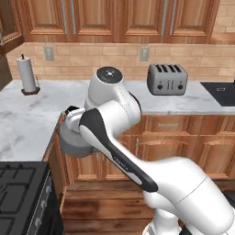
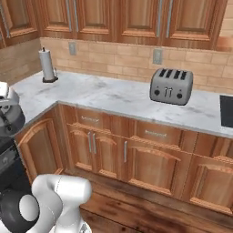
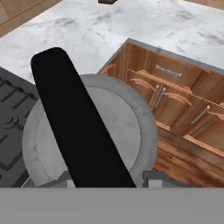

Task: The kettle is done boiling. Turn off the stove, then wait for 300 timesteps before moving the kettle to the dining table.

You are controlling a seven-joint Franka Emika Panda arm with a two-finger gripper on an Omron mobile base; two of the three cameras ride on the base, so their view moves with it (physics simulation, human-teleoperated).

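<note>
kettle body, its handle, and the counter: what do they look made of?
Kettle: probably brushed metal, a matte grey round body with a raised rim. Its handle: likely plastic or rubber, flat black with no shine. Counter: looks like polished marble, white-grey with veining.
</note>
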